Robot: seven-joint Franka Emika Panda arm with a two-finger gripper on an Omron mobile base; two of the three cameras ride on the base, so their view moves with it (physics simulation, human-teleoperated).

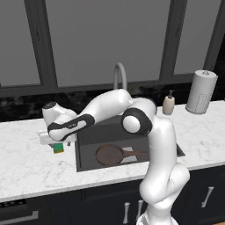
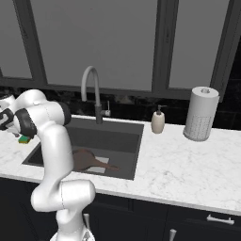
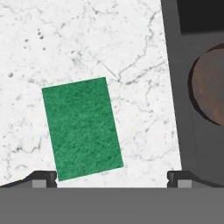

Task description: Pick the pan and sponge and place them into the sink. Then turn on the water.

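Two dark fingertips (image 3: 43, 178) of the wide-open gripper (image 3: 111, 178) hang over the green sponge (image 3: 82, 128), which lies flat on the white table (image 3: 87, 39) beside the sink (image 1: 88, 163). Inside the sink lies the pan (image 1: 110, 154).

We see flat, even rendered light, sharp throughout; no glare, faint shading inside the sink (image 1: 86, 163), dim windows (image 1: 101, 39).
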